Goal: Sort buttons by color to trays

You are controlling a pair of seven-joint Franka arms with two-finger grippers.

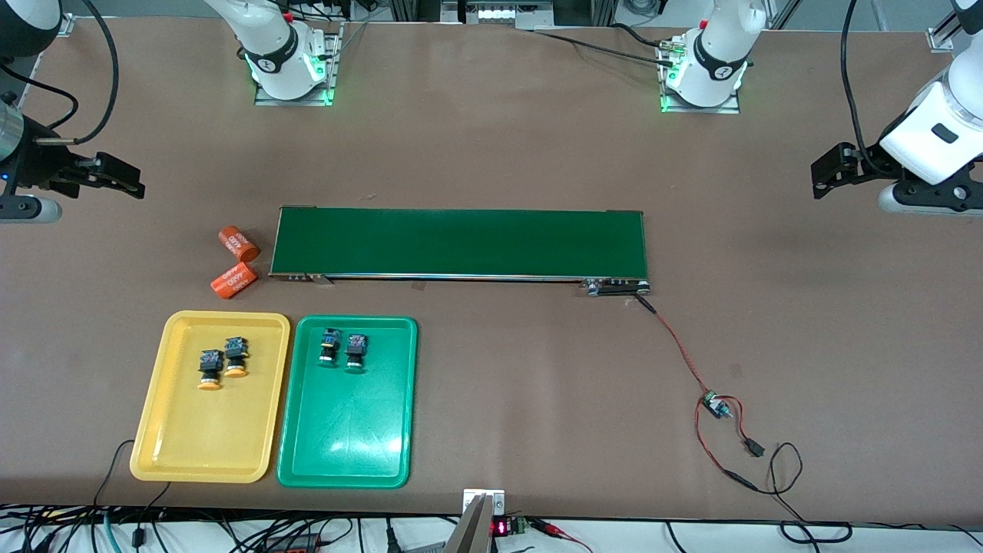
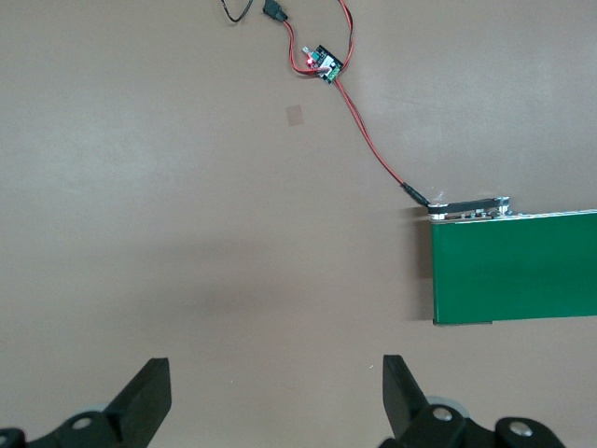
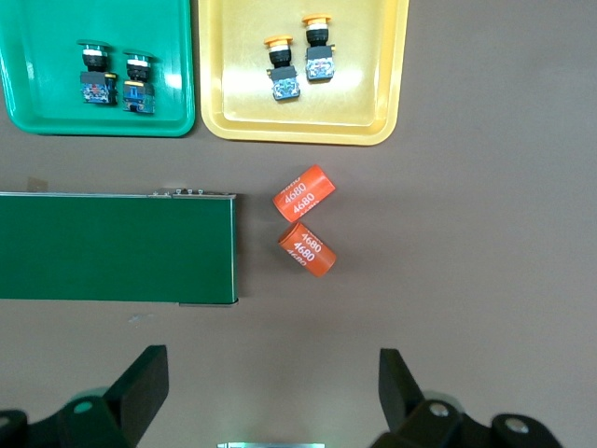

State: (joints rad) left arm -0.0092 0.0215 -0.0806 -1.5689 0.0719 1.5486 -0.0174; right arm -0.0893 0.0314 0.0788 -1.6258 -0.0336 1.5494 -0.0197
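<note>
2 buttons (image 1: pixel 223 361) in each tray (image 1: pixel 153 445); trays side by side, nearer than belt (image 1: pixel 461 242)

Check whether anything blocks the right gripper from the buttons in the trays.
Nothing visible does. The right gripper, open, hangs over bare table; the orange cylinders lie beside the conveyor belt, outside the yellow tray and green tray.

Robotics lab, bolted arm bases (image 1: pixel 290 57), conveyor belt (image 1: pixel 461 243) (loose wiring (image 1: pixel 695 376)), brown bench (image 1: pixel 806 307)

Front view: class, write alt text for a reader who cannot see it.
Two yellow-capped buttons lie in the yellow tray and two green-capped buttons in the green tray beside it. Left gripper and right gripper wait open above the table's ends.
</note>
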